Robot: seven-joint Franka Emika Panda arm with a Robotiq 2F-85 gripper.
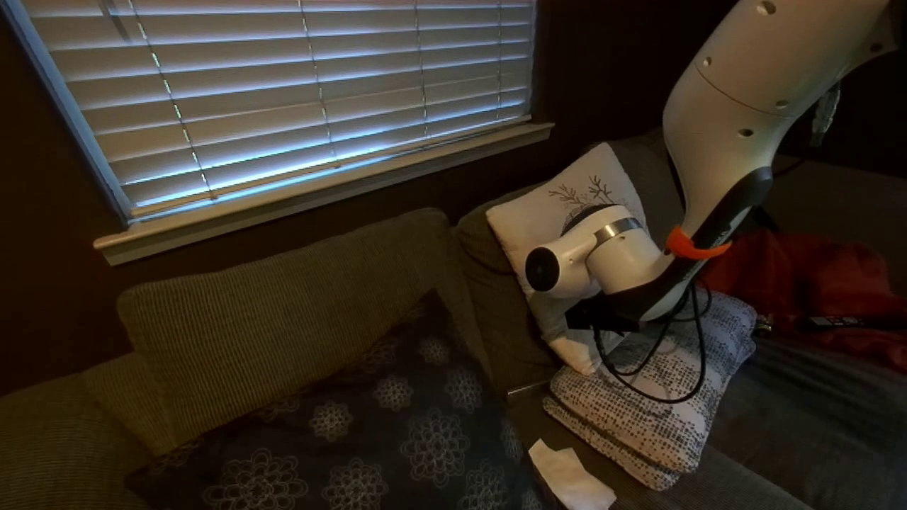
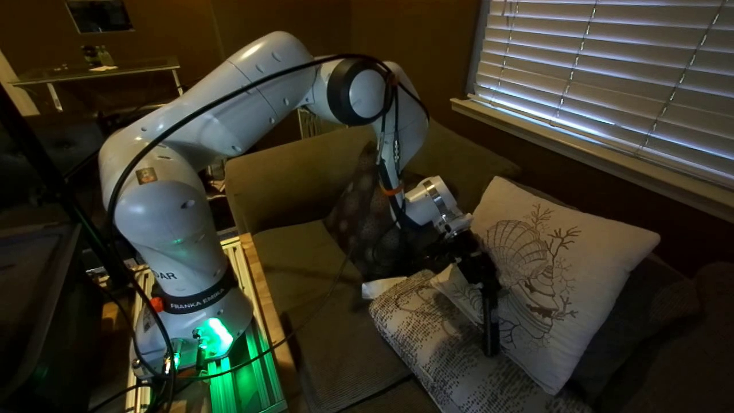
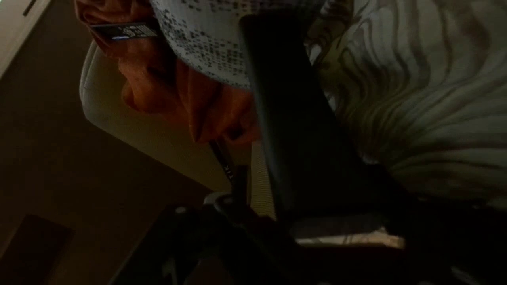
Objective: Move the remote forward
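The remote (image 2: 491, 324), a slim black bar, points down from my gripper (image 2: 480, 272) in an exterior view. It is in front of the white shell cushion (image 2: 573, 269) and over the spotted cushions (image 2: 441, 338). In the wrist view the remote (image 3: 289, 107) stands large and dark between the jaws, which are very dim. My gripper is mostly open and still opening. I cannot tell whether the remote's lower end touches a cushion. In an exterior view the arm hides the remote and most of the gripper, near the spotted cushions (image 1: 652, 404).
A dark floral cushion (image 1: 425, 425) leans on the couch. White folded paper (image 1: 570, 474) lies beside the spotted cushions. A red cloth (image 1: 815, 276) with a black printed strip (image 1: 840, 322) is beyond them. A cable loop (image 1: 698, 368) hangs from the arm. The windowsill (image 1: 340, 180) is behind.
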